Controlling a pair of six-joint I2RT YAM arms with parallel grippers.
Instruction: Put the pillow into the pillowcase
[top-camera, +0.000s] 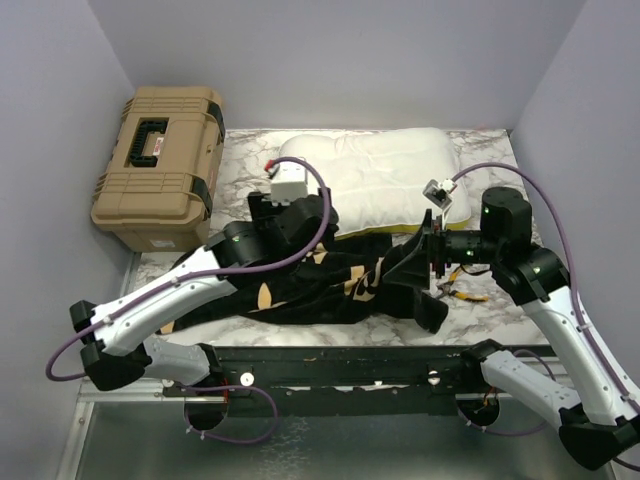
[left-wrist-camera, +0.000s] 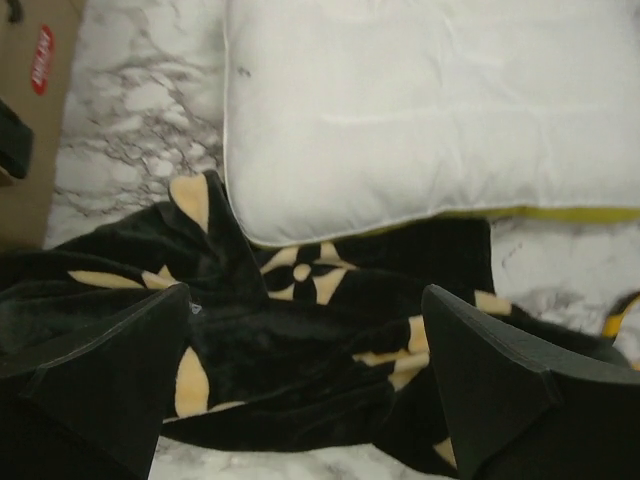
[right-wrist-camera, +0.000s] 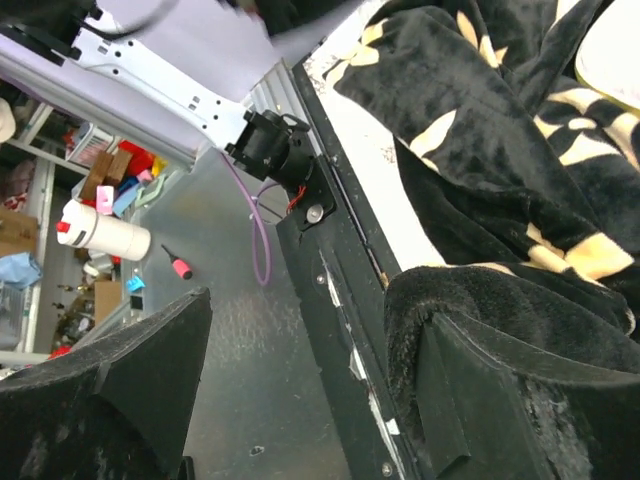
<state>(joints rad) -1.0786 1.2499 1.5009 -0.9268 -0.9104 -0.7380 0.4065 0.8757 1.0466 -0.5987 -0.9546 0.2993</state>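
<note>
Black plush pillowcase (top-camera: 320, 282) lies beneath the left hand (left-wrist-camera: 305, 300) and right hand (right-wrist-camera: 315, 310), both released, the pillow (top-camera: 370, 180) just beyond, lengthwise side to side, a little right of the middle.

- The tan toolbox (top-camera: 160, 165) fills the far-left corner against the wall.
- A bare strip of counter (top-camera: 245, 165) runs between the toolbox and the pillow (top-camera: 370, 180).
- The crumpled pillowcase (top-camera: 300, 285) covers the near middle, and its folds reach the pillow's near edge.
- The left gripper (left-wrist-camera: 305, 330) has wide jaws with nothing between them.
- Fabric drapes over one side of the right gripper (right-wrist-camera: 310, 390).
</note>
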